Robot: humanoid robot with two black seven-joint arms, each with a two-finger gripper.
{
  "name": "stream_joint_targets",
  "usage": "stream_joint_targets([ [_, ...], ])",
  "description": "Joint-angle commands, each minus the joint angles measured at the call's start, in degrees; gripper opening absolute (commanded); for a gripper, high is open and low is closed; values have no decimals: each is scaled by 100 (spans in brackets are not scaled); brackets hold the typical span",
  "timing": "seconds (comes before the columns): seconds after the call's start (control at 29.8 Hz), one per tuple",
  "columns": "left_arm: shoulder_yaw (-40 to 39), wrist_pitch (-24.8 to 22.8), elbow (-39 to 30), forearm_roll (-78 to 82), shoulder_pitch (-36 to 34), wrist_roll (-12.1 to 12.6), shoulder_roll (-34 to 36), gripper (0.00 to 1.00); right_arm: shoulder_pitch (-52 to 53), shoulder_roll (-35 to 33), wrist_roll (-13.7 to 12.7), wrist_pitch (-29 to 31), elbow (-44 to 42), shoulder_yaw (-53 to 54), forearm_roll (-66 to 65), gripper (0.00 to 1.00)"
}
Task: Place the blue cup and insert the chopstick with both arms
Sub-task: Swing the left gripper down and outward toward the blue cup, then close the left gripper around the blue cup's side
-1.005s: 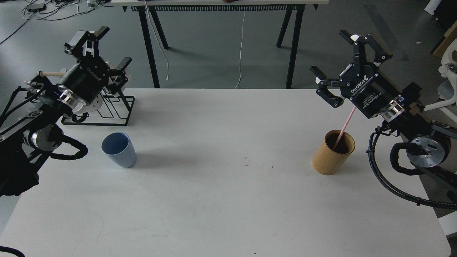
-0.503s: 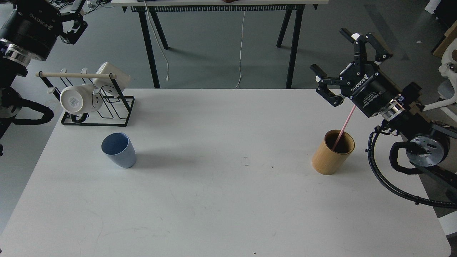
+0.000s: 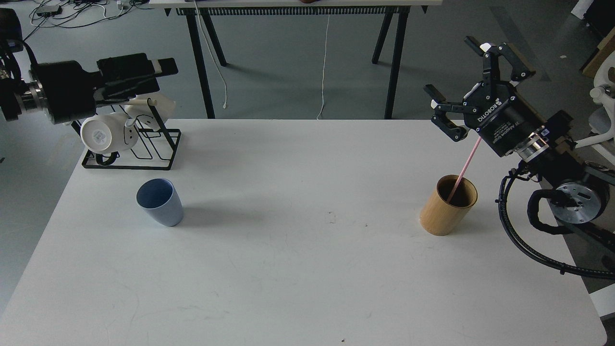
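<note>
Where the left gripper [image 3: 161, 72] sat at the frame's upper-left corner, it now lies sideways over the mug rack [image 3: 132, 149], jaws unreadable; right gripper [image 3: 468, 79] barely moved, jaws spread, empty. One blue cup [image 3: 160, 202] left on worktop [image 3: 298, 269], one chopstick [image 3: 463, 168] in one wooden cup [image 3: 448, 205] right.

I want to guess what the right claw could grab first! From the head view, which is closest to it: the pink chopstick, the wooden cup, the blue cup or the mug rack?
From the right gripper:
1. Pink straw, just below it.
2. Wooden cup, lower, holding the straw.
3. Blue cup, far left.
4. Mug rack, far left corner.
</note>
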Motion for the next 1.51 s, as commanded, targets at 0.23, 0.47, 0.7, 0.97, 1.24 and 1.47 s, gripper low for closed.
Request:
stream_joint_targets([
  [0.23, 1062, 422, 855, 1474, 304, 0, -42, 99, -163, 35, 0, -1, -6, 9, 0, 97],
  [0.47, 1062, 634, 1647, 1491, 858, 0, -833, 98, -189, 35, 0, -1, -14, 26, 0, 98],
  [0.7, 1045, 669, 1972, 1482, 955, 0, -1106, 97, -224, 35, 0, -1, -15, 26, 0, 98],
  [0.97, 1018, 651, 1999, 1395, 981, 0, -1229, 95, -294, 35, 0, -1, -67, 26, 0, 98],
  [1.24, 1018, 634, 2034, 1386, 1052, 0, -1343, 87, -338, 35, 0, -1, -76, 35, 0, 98],
  [1.47, 1018, 678, 2043, 1377, 1122, 0, -1440, 80, -356, 26, 0, -1, -120, 35, 0, 97],
])
